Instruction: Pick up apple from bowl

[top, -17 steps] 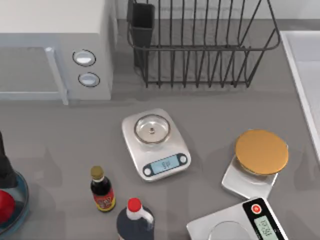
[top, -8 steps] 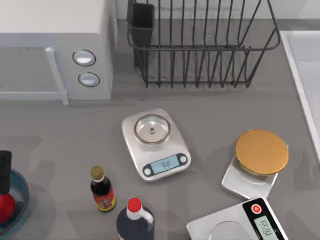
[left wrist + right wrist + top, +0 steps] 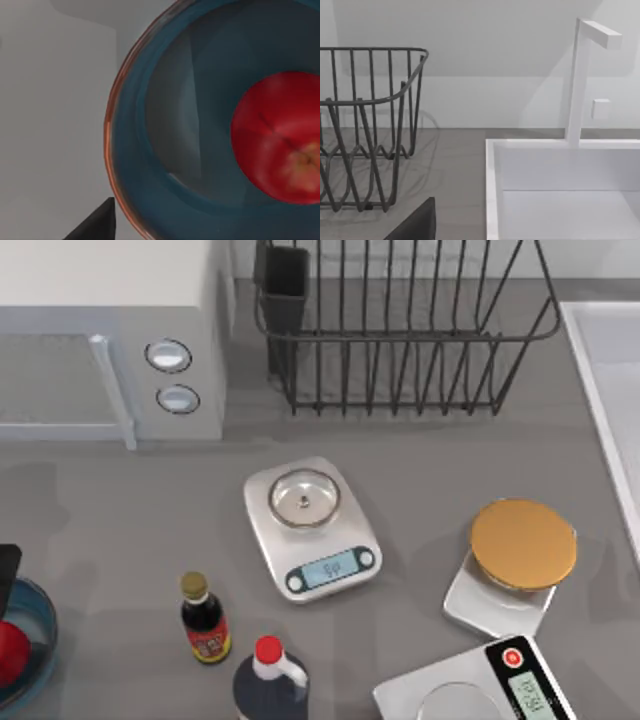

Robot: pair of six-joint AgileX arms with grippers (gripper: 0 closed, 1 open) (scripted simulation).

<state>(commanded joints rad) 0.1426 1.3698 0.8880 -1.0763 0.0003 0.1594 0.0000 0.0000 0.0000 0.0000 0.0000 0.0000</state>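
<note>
Grey countertop holds the apple [image 3: 8,652] in the bowl [image 3: 38,612] at the near left edge, both cut off there. Left gripper [image 3: 5,565] hangs just beyond the apple, nearer than the right arm; whether its jaws are open I cannot tell

Three kitchen scales sit on the table: a silver one [image 3: 312,530] in the middle, a gold-topped one [image 3: 518,562] toward the right, and a third [image 3: 478,685] at the near edge. Two dark bottles stand there, a small one [image 3: 203,620] and a red-capped one [image 3: 269,681]. One apple [image 3: 10,652], one blue bowl [image 3: 42,625], one wire rack [image 3: 400,325], one microwave [image 3: 110,335] and one white sink [image 3: 560,190].
</note>
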